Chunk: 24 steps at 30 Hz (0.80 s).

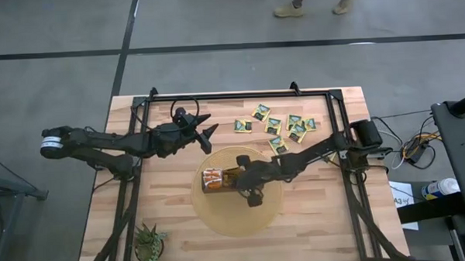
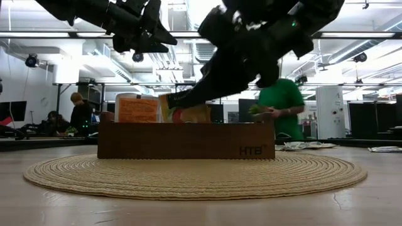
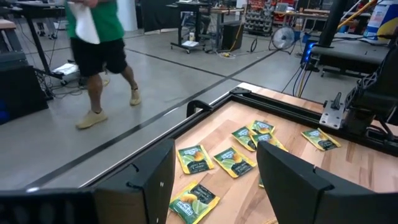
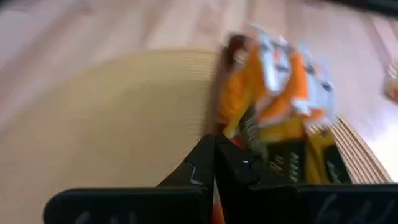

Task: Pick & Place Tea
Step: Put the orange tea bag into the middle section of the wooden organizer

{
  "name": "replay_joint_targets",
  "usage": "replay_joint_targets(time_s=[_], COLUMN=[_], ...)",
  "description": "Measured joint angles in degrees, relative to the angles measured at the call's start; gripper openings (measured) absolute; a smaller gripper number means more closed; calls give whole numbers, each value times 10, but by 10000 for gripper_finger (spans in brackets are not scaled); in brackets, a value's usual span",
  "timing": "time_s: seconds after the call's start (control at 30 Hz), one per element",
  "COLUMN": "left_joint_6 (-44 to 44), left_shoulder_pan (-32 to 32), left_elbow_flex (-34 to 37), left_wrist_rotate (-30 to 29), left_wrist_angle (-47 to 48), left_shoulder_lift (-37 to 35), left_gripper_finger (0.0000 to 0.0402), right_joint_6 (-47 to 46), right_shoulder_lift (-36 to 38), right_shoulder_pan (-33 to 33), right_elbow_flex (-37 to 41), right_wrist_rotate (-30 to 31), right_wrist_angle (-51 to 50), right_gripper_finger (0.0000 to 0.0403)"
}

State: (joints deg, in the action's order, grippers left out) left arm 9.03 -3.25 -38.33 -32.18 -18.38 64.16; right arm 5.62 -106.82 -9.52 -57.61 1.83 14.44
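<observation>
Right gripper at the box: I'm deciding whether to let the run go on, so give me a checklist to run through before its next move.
1. Right gripper shut: ok, fingers meet in its wrist view.
2. Right gripper empty: cannot tell; its closed tips sit against the sachets standing in the box.
3. Wooden box sits on the round woven mat: ok.
4. Orange sachets stand in the box: ok.
5. Loose green-and-yellow sachets on the table remain to be picked: ok, several lie beyond the mat.
6. Left gripper open and clear of the box: ok, it hangs over bare table.
</observation>
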Motion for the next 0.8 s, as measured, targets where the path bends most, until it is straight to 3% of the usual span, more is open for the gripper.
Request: replay_joint_targets(time_s=[0.23, 0.5, 0.8], left_joint_6=[1, -2, -6], left_shoulder_pan=[0, 0, 0], left_elbow_flex=[0, 1, 1], left_wrist_rotate=[0, -1, -1], left_wrist_angle=[5, 5, 5], left_shoulder_lift=[0, 0, 0], left_gripper_finger=[220, 220, 220], right_joint_6=[-57, -53, -54], right_shoulder_lift=[4, 2, 2], right_shoulder_pan=[19, 23, 23], right_elbow_flex=[-4, -4, -3], right_wrist_rotate=[31, -53, -53], right_wrist_angle=[-57, -69, -70], right_gripper_finger=[8, 8, 8])
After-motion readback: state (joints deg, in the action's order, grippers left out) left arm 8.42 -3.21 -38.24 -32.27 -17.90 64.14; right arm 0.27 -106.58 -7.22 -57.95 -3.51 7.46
